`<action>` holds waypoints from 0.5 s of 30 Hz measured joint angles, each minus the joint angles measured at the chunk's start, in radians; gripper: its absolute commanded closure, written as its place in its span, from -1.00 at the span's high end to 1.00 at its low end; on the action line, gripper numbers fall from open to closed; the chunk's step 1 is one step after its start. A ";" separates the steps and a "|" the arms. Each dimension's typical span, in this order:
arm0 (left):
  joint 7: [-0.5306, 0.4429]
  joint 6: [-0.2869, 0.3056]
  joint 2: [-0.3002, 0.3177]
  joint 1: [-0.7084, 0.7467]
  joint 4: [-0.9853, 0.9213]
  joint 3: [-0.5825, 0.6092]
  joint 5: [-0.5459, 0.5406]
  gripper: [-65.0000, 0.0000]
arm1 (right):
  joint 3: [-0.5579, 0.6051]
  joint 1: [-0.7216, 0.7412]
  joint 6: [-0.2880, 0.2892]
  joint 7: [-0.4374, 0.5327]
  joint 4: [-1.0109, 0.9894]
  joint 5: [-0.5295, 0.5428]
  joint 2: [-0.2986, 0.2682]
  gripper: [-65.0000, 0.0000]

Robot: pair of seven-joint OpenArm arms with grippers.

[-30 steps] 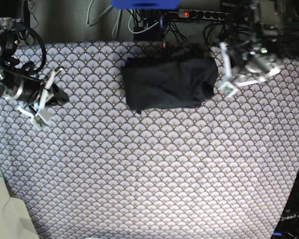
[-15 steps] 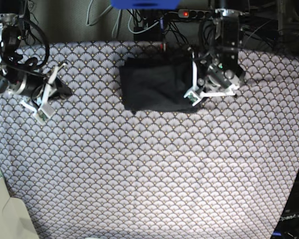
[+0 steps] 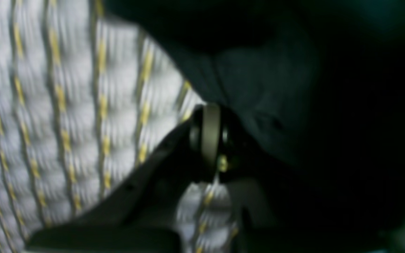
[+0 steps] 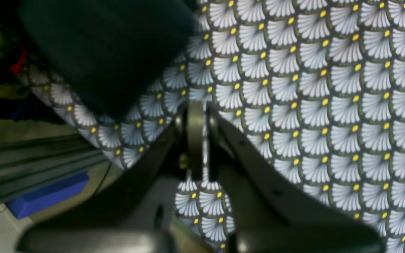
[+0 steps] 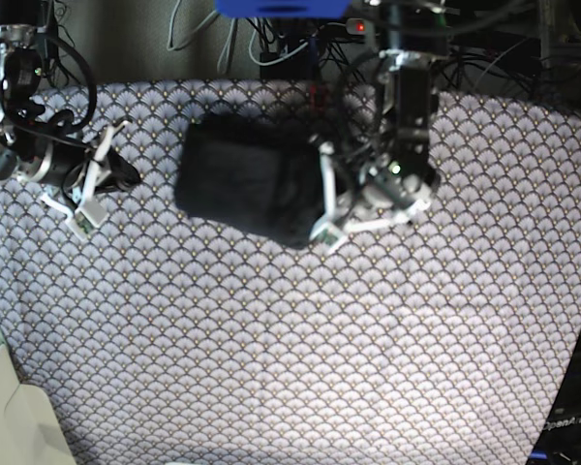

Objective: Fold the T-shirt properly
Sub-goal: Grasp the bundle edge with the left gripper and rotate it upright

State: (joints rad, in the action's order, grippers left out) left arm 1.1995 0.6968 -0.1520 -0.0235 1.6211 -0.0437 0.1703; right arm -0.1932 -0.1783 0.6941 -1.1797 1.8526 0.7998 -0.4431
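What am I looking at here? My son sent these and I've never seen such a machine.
It is a robot with two arms, set to fold a T-shirt. One picture looks down from above; the other two come from small cameras on each arm's wrist. The black T-shirt lies bundled on a patterned tablecloth. The left tool, on the right side of the overhead picture, is shut and presses against the shirt's edge; whether it pinches any cloth is hard to tell. The right tool, at the far side, is shut and holds nothing. Cables and a power strip lie behind the table.
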 measured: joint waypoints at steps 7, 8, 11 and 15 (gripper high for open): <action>0.001 0.003 0.000 -0.085 0.002 -0.099 -0.001 -1.00 | 0.004 -0.016 0.000 -0.002 -0.001 -0.003 0.000 -0.98; 0.000 0.003 0.004 -0.107 -0.001 -0.122 0.003 -1.00 | 0.005 -0.016 0.000 -0.002 -0.001 -0.003 0.000 -0.98; -0.026 0.003 0.002 -0.156 -0.035 -0.184 -0.001 -1.00 | 0.005 -0.016 0.000 -0.002 -0.002 -0.003 0.000 -0.98; 0.027 0.003 -0.001 -0.122 -0.044 -0.234 0.003 -1.00 | 0.003 -0.014 0.000 0.002 -0.003 -0.004 -0.003 -0.98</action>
State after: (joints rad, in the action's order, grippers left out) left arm 1.2270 0.6998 -0.1528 -0.1459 1.5768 -0.2775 0.1730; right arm -0.1898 -0.1921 0.6941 -1.1778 1.8500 0.7956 -0.4465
